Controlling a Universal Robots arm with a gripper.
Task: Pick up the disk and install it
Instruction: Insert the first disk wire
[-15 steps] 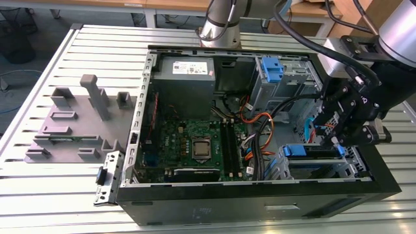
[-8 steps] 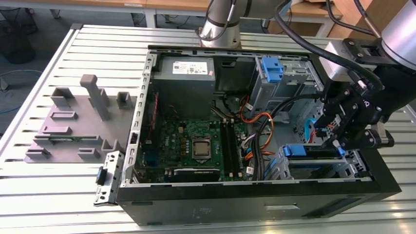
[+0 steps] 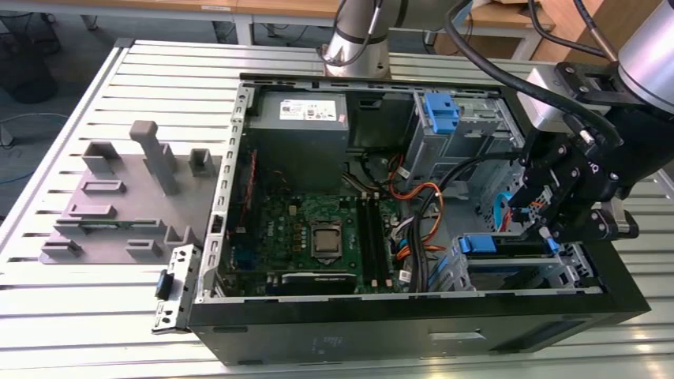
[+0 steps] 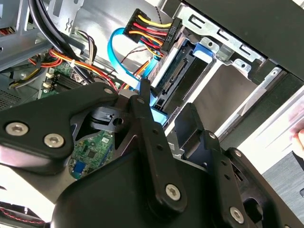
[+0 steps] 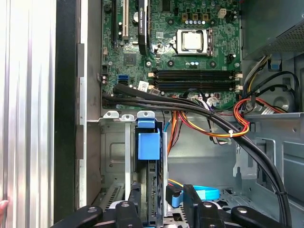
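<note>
The disk (image 5: 153,190) stands on edge in the drive cage (image 5: 111,152) at the case's front corner, with its blue carrier tab (image 5: 148,142) toward the motherboard. In the second wrist view the disk's connector end (image 4: 175,76) shows with the blue carrier (image 4: 204,50) beside it. My gripper (image 5: 161,202) reaches down from above, one black finger (image 4: 142,95) on each flat side of the disk, open, not gripping it. In the exterior view the gripper (image 3: 542,233) hangs over the cage on the exterior view's right, just past the blue carrier (image 3: 479,245).
Black, orange and blue cables (image 5: 209,118) cross between cage and motherboard (image 3: 316,229). A second blue bracket (image 3: 440,110) sits in the upper bay beside the grey power supply (image 3: 303,110). A grey fixture (image 3: 116,197) stands on the slatted table. A person's fingertip (image 5: 2,206) shows at the case edge.
</note>
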